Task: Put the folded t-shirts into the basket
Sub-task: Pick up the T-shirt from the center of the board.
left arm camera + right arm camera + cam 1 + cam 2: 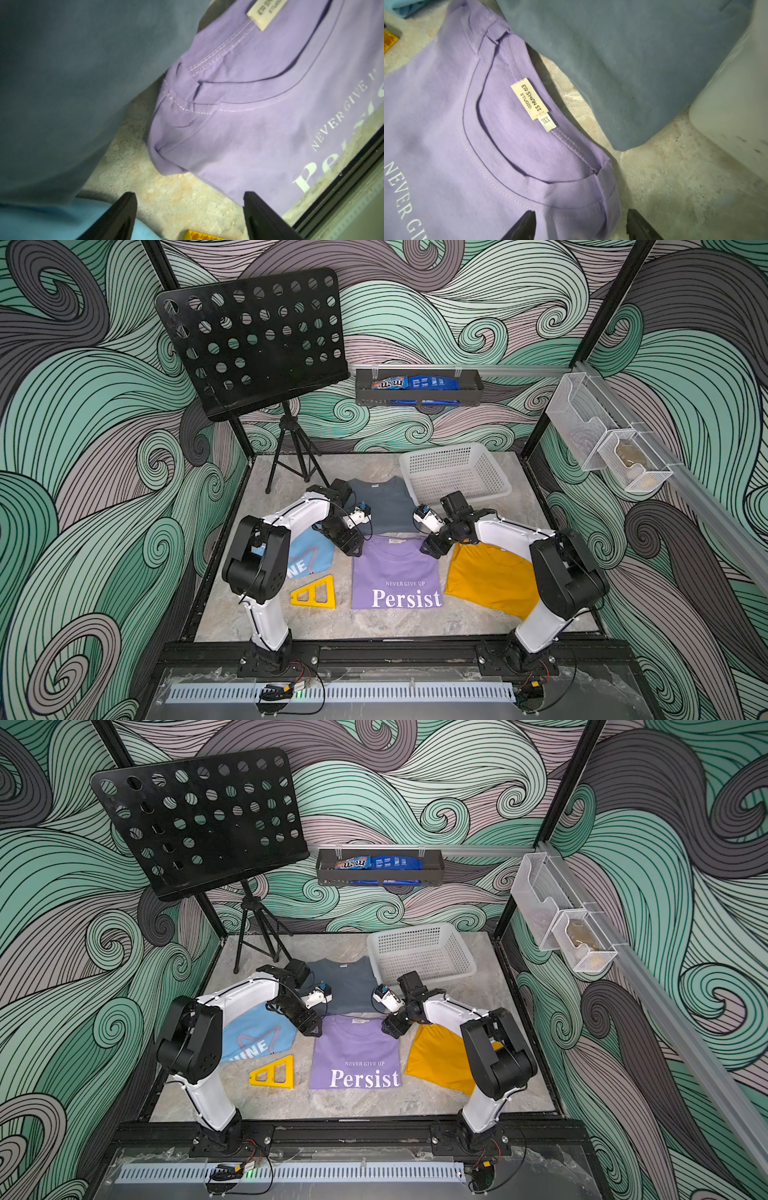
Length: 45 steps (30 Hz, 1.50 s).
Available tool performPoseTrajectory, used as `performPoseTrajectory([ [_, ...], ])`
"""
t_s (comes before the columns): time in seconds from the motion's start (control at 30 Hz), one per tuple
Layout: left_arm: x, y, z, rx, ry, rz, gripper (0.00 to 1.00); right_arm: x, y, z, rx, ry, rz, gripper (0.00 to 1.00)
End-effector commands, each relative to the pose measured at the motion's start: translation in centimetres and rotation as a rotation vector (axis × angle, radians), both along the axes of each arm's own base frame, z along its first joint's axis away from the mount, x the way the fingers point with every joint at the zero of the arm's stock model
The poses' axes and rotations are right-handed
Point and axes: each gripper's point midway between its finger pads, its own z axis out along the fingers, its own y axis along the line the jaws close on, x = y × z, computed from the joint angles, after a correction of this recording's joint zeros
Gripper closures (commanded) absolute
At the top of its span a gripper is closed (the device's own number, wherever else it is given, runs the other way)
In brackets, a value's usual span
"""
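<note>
**Ana:** Why were both claws at the collar end of the purple shirt [395, 572]?

**Ben:** I'd judge they meant to lift it by its two shoulder corners, so the fold would hold. The left claw [354, 549] hung just off one corner. Its jaws were wide, with mostly bare table [374, 622] between them. The right claw [428, 549] stood at the other corner, also spread. In the right wrist view the shirt's folded edge lay between its fingers [521, 226], not pinched.

**Ana:** And the basket [436, 460]?

**Ben:** It was empty, at the far right of the table, just beside the grey shirt [388, 506]. All four shirts lay flat on the table. The grey one was behind the purple, the blue shirt [309, 560] lay partly under the left arm, and the yellow shirt [490, 576] partly under the right.

**Ana:** Was anything in the way?

**Ben:** The grey shirt's near edge lay close to the purple collar, so a low claw might have snagged it. It also lay between the purple shirt and the basket. The yellow triangle [316, 593] sat beside the purple shirt, clear of that path. The music stand [253, 335] stood at the back left, well apart from the basket.
</note>
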Motion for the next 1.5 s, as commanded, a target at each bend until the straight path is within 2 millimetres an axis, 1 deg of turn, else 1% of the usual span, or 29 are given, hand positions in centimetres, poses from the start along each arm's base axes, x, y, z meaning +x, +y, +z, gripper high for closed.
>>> performPoseTrajectory([
  [0.0, 1.2, -0.6, -0.4, 0.004, -0.012, 0.026, 0.17, 0.8, 0.1, 0.1, 0.009, -0.004, -0.029, 0.25],
  [0.1, 1.5, -0.9, -1.1, 0.003, -0.007, 0.038, 0.19, 0.8, -0.1, -0.2, -0.003, -0.004, -0.033, 0.25],
  [0.23, 1.1, -1.7, -1.9, 0.0, 0.018, 0.027, 0.23, 0.7, -0.2, -0.6, -0.008, 0.004, -0.039, 0.25],
  [0.27, 1.0, -1.9, -2.1, -0.002, 0.023, 0.026, 0.25, 0.7, -0.2, -0.7, -0.009, 0.006, -0.041, 0.25],
  [0.47, 0.4, -2.6, -3.3, -0.019, 0.039, 0.028, 0.3, 1.2, -0.7, -0.5, -0.009, -0.001, -0.059, 0.25],
  [0.6, -0.5, -2.7, -4.0, -0.02, 0.063, 0.021, 0.41, 1.0, -0.9, -0.8, -0.014, 0.005, -0.061, 0.25],
  [0.87, -1.9, -2.5, -3.9, -0.038, 0.077, 0.028, 0.64, -1.2, -0.1, -2.9, -0.016, 0.087, -0.025, 0.26],
  [1.0, -2.6, -2.5, -3.9, -0.047, 0.101, 0.053, 0.69, -2.1, 0.5, -3.6, -0.012, 0.128, -0.008, 0.3],
  [1.03, -2.8, -2.5, -3.9, -0.051, 0.104, 0.059, 0.71, -2.2, 0.7, -3.7, -0.01, 0.133, -0.003, 0.32],
  [1.1, -3.0, -2.5, -4.0, -0.055, 0.112, 0.069, 0.75, -2.4, 1.2, -3.7, 0.005, 0.145, 0.007, 0.4],
  [1.23, -2.9, -2.5, -4.0, -0.052, 0.113, 0.087, 0.87, -2.0, 2.1, -2.8, 0.05, 0.138, 0.02, 0.66],
  [1.3, -2.8, -2.7, -3.7, -0.07, 0.11, 0.093, 0.92, -1.6, 2.6, -1.8, 0.076, 0.114, 0.033, 0.78],
  [1.33, -2.8, -2.8, -3.5, -0.081, 0.107, 0.095, 0.98, -1.4, 2.9, -1.2, 0.093, 0.101, 0.043, 0.83],
  [1.37, -2.7, -3.0, -3.3, -0.09, 0.104, 0.096, 1.0, -1.3, 3.1, -0.6, 0.11, 0.089, 0.054, 0.87],
  [1.47, -2.4, -3.5, -1.6, -0.153, 0.068, 0.099, 1.0, -1.2, 3.9, 1.7, 0.181, 0.049, 0.092, 0.98],
])
